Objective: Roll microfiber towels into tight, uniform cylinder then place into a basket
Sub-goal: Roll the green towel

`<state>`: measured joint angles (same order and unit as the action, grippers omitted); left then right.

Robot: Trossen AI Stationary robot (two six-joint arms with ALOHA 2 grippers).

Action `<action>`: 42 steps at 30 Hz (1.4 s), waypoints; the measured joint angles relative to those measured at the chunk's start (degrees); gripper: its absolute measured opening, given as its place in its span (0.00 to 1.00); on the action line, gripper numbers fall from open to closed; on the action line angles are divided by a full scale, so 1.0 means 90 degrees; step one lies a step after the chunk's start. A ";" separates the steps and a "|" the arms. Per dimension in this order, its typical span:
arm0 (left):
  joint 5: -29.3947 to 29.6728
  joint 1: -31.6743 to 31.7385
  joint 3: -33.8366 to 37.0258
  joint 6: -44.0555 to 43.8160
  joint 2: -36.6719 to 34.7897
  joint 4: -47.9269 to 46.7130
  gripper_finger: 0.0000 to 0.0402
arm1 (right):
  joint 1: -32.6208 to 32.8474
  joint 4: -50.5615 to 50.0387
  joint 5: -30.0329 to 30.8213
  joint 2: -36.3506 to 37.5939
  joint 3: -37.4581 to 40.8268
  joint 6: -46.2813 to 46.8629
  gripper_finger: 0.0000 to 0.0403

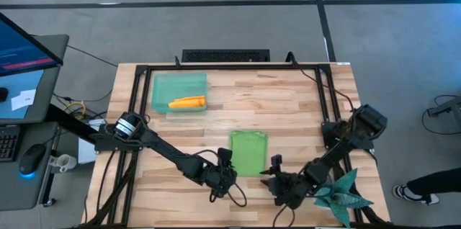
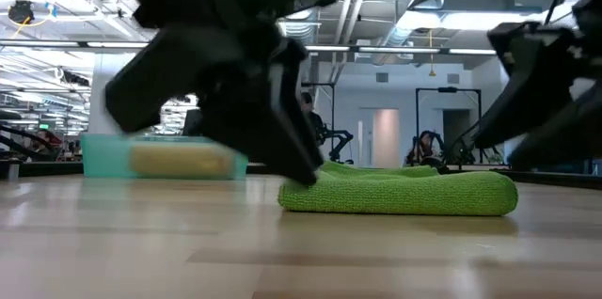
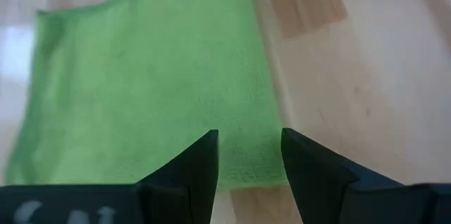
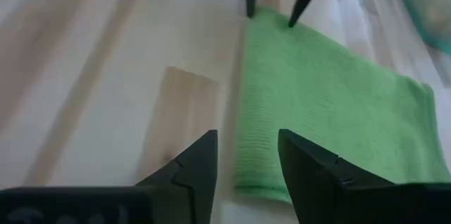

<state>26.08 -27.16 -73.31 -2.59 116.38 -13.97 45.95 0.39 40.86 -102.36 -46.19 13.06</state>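
Note:
The lime green towel lies folded flat on the table's near middle. My left gripper stands open at the towel's near left corner, its fingers slanting down. My right gripper hangs open over the towel's near right corner, the towel's near edge under the gap between its fingers. The orange towel lies rolled inside the mint-green basket at the far left. My left gripper has its fingertips down at the green towel's near left corner. I cannot tell whether they touch the cloth.
A dark teal spiky cloth lies at the table's near right corner, close beside my right arm. Bare wood stretches between the basket and the green towel. A black frame runs along the table's edges.

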 joint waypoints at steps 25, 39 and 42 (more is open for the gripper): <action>-0.1972 0.0275 0.0603 -0.1524 -0.0014 0.0953 0.16 | -0.0811 -0.0357 -0.1994 -0.0140 -0.0014 0.0881 0.08; -0.4078 0.0192 -0.0160 -0.4055 0.0017 0.0928 0.05 | -0.1198 0.0054 -0.5828 0.0497 -0.0374 0.2798 0.02; -0.4561 0.0196 -0.0178 -0.4591 0.0007 0.0957 0.04 | -0.1403 0.0321 -0.6535 0.0396 -0.0388 0.3288 0.03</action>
<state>-14.97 -25.40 -74.91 -43.91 116.44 -5.36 33.33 3.28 -17.96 -98.80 -49.69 42.66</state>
